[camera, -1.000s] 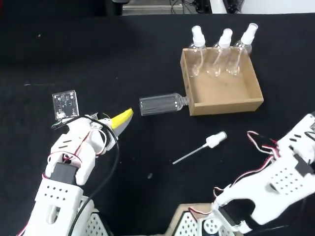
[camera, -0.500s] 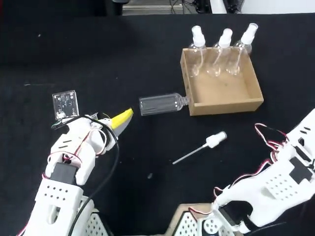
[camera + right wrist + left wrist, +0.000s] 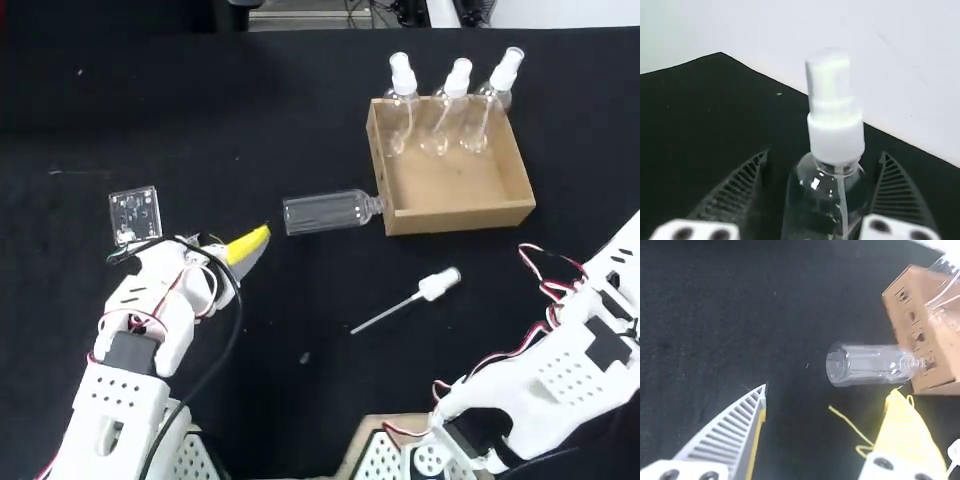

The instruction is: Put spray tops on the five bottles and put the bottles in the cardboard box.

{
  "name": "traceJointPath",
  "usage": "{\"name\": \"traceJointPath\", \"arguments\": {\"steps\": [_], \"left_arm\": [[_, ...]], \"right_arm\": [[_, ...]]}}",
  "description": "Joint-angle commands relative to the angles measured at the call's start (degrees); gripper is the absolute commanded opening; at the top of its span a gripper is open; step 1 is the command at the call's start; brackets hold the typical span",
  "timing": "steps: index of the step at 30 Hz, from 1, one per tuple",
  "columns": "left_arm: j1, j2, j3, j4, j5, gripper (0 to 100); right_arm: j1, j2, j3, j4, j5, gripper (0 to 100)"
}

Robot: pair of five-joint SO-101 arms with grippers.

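I find three capped bottles [image 3: 440,120] leaning on the far wall inside the cardboard box [image 3: 460,216]. An uncapped bottle [image 3: 328,212] lies on its side, its neck against the box's left wall. A loose spray top [image 3: 437,284] lies just in front of the box. Left gripper [image 3: 829,392], well left of the box: jaws wide apart, empty. Right gripper [image 3: 822,165] clasps a fifth bottle [image 3: 812,195], capped and upright between its jaws

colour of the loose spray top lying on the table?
The spray top is white; it shows best in the high view.
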Motion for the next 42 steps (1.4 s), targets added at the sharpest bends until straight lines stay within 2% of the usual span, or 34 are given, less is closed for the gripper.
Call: {"name": "traceJointPath", "arguments": {"steps": [1,12,14,17,19,22,28,38,42], "left_arm": [[0.2,-1.0,-1.0,-1.1,0.3,35],[0.2,-1.0,-1.0,-1.4,0.3,35],[0.2,-1.0,-1.0,-1.4,0.3,35],[0.2,-1.0,-1.0,-1.4,0.3,35],[0.2,-1.0,-1.0,-1.4,0.3,35],[0.2,-1.0,-1.0,-1.4,0.3,35],[0.2,-1.0,-1.1,-1.4,0.3,35],[0.2,-1.0,-1.0,-1.4,0.3,35],[0.2,-1.0,-1.0,-1.4,0.3,35]], "right_arm": [[-1.3,-1.7,-3.7,-0.2,0.5,27.3],[-0.8,2.4,-6.7,-0.3,0.5,26.6],[-0.9,2.4,-6.5,-0.3,0.5,19.0],[-0.4,2.4,-6.7,-0.4,1.5,0.5],[0.2,2.3,-6.4,-0.4,3.1,3.3],[0.7,1.6,-6.4,-0.4,2.5,1.1],[0.9,-10.1,1.6,0.3,2.5,1.1],[-8.4,-36.4,20.4,0.6,2.5,1.1],[-11.1,-43.5,21.3,9.0,2.5,1.1]]}}
